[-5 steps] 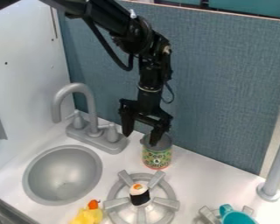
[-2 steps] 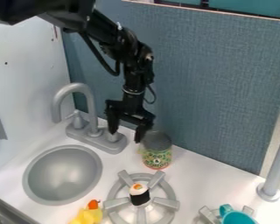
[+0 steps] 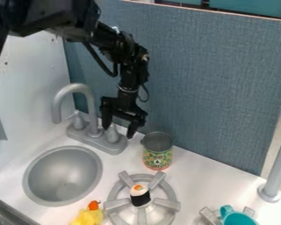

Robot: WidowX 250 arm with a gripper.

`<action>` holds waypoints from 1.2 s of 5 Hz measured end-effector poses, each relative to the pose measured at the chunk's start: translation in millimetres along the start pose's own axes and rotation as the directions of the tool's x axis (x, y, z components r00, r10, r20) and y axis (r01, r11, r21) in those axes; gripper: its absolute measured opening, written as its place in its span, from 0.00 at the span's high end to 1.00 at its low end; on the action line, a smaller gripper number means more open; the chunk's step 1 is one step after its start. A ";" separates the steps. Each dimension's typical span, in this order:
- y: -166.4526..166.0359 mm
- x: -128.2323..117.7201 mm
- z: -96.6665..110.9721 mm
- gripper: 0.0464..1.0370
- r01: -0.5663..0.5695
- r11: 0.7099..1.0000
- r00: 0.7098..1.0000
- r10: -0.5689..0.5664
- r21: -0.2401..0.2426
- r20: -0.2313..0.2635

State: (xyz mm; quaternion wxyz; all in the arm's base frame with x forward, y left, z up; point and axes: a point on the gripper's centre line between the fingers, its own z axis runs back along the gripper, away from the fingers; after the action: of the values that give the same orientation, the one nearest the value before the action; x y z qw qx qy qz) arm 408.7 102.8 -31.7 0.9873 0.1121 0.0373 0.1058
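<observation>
Grey, the tap stands far left on the desk; beside it hangs the end effector, spread wide and empty. Just right, the can stands upright. Seemingly between grasps; gripping the can would call for shifting right, then lowering.

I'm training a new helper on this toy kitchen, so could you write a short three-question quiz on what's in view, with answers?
1. True or false: the gripper has its fingers apart.
2. Fill in: the white toy with the black band rests on the ____.
3. Which is farther from the gripper: the patterned can or the teal cup?

Key: 1. True; 2. burner; 3. the teal cup.
</observation>
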 end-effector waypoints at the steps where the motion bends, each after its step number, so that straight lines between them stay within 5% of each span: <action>1: 2.2 6.4 -8.7 0.04 0.018 0.999 1.000 -0.018 0.029 0.003; 3: -5.9 15.4 -12.5 0.04 0.050 0.997 0.998 -0.052 0.052 0.038; 6: -102.4 -26.7 -19.7 0.04 0.268 0.963 0.963 -0.268 0.004 -0.018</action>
State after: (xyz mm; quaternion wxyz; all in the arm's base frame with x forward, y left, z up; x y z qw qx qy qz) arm 401.3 3.7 -73.0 0.9918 0.1083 0.0612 -0.0281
